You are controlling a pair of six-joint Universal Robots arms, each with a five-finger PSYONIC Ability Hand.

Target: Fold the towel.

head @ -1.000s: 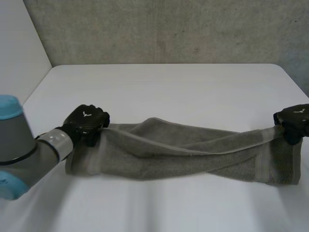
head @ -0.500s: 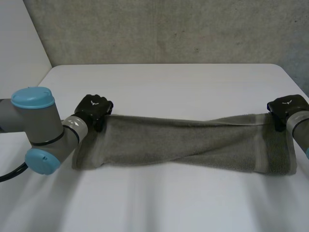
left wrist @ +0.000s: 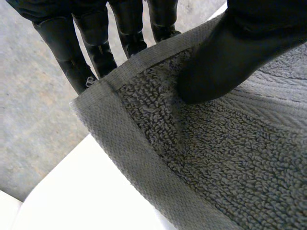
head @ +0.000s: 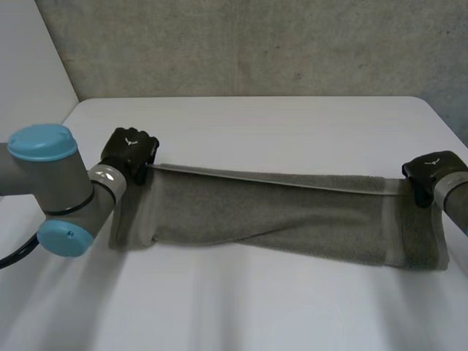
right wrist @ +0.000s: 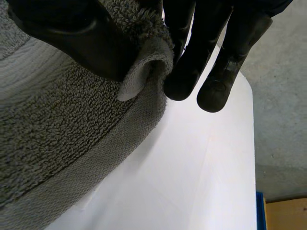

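Observation:
A grey towel lies stretched across the white table, folded lengthwise, its far edge lifted taut between both hands. My left hand is shut on the far left corner; in the left wrist view the thumb presses the towel against the fingers behind its hem. My right hand is shut on the far right corner; in the right wrist view the thumb and fingers pinch the bunched towel edge.
A concrete wall stands behind the table. The table's far half and front strip are bare. My left arm reaches in low over the table's left side.
Both hands have moved away toward the far side, pulling the upper towel edge straight and taut. The twisted sag in the middle has flattened out.

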